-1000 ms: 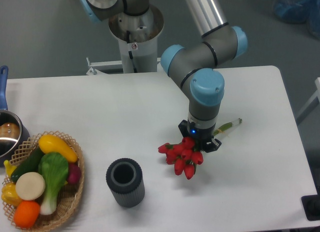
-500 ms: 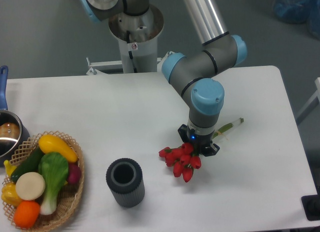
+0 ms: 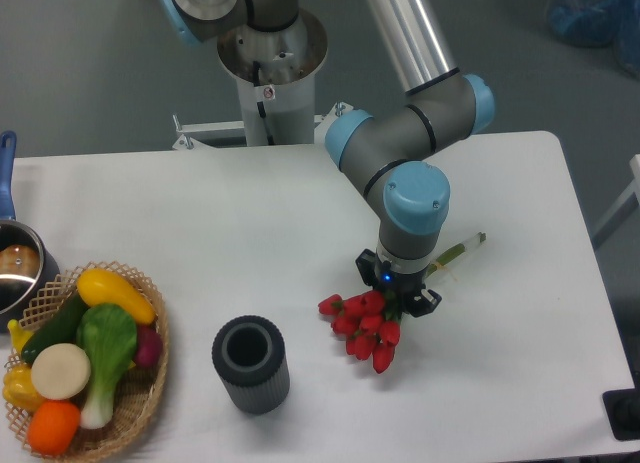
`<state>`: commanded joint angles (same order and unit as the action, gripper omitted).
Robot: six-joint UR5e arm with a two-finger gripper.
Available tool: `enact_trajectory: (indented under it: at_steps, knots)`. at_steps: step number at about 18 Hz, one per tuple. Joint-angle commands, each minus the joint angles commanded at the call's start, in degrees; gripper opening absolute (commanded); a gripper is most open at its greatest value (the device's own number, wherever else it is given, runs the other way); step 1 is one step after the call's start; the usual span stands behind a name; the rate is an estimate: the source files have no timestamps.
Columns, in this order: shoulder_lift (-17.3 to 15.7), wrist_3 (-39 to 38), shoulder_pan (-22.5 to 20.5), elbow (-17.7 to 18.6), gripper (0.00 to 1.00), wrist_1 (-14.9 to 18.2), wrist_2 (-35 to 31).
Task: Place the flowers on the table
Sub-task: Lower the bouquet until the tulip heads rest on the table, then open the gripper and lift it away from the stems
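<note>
Tool (image 3: 402, 293) over flowers (image 3: 362, 325), mid-table (image 3: 250, 213), well apart from edges.

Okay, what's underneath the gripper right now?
Red tulip heads stick out below the gripper over the white table, and the pale stem ends show behind it. The middle of the bunch is hidden by the gripper.

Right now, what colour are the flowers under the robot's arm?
Red blooms on the flowers, with a pale green stem end poking out behind; the fixed camera shows it.

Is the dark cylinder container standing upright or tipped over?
Upright: the dark cylinder container stands on the table, its round opening facing up.
</note>
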<state>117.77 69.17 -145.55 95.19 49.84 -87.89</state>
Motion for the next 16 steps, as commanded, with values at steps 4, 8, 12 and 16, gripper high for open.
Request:
enact_trajectory:
  at_steps: [4, 8, 12, 16]
  knots:
    - [0.1, -0.3, -0.1, -1.0, 0.99, -0.6, 0.1]
    - [-1.9, -2.2, -1.3, -1.6, 1.00, -0.7, 0.3]
    - [-5.8, -8.6, -4.3, -1.2, 1.00, -0.8, 12.0]
    - [-9.8, -11.1, -5.6, -3.9, 1.00, -0.9, 14.9]
